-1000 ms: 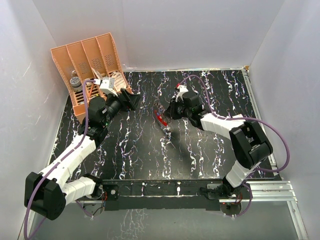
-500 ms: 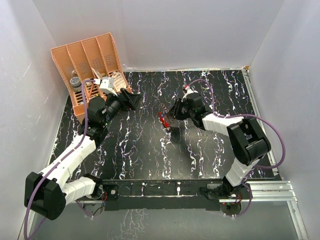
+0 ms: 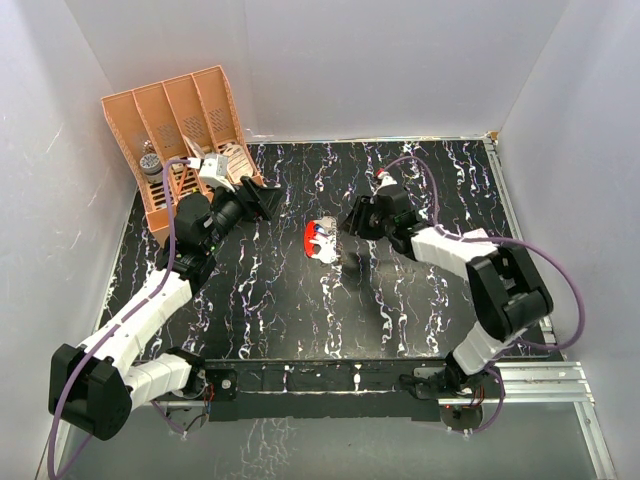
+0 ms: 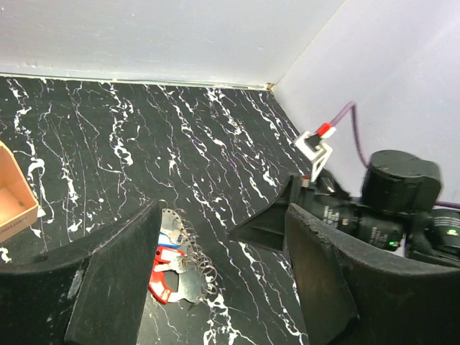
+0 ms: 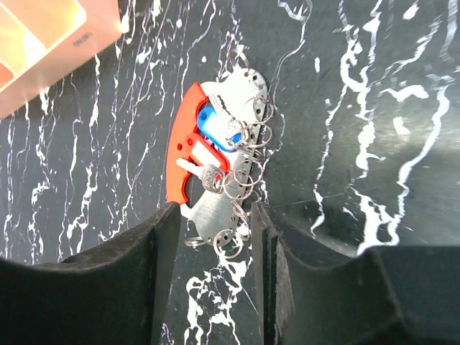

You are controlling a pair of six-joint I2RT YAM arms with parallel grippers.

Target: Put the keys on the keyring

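Right wrist view: my right gripper (image 5: 214, 219) fingers parted, empty, short of near end of keyring (image 5: 178, 147), flat mid-table (image 5: 374, 108). Blue key (image 5: 213, 123), red key (image 5: 195, 152) within loop; threading unclear. Left gripper (image 4: 223, 212) wide, empty. Step: probably checking. Next: careful retreat, no snag.

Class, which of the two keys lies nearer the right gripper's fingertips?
The red-headed key; the blue-headed key sits beyond it, farther from the right gripper.

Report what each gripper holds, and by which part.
Nothing. The left gripper is open and empty; the keyring lies on the table beyond the right gripper's open fingers.
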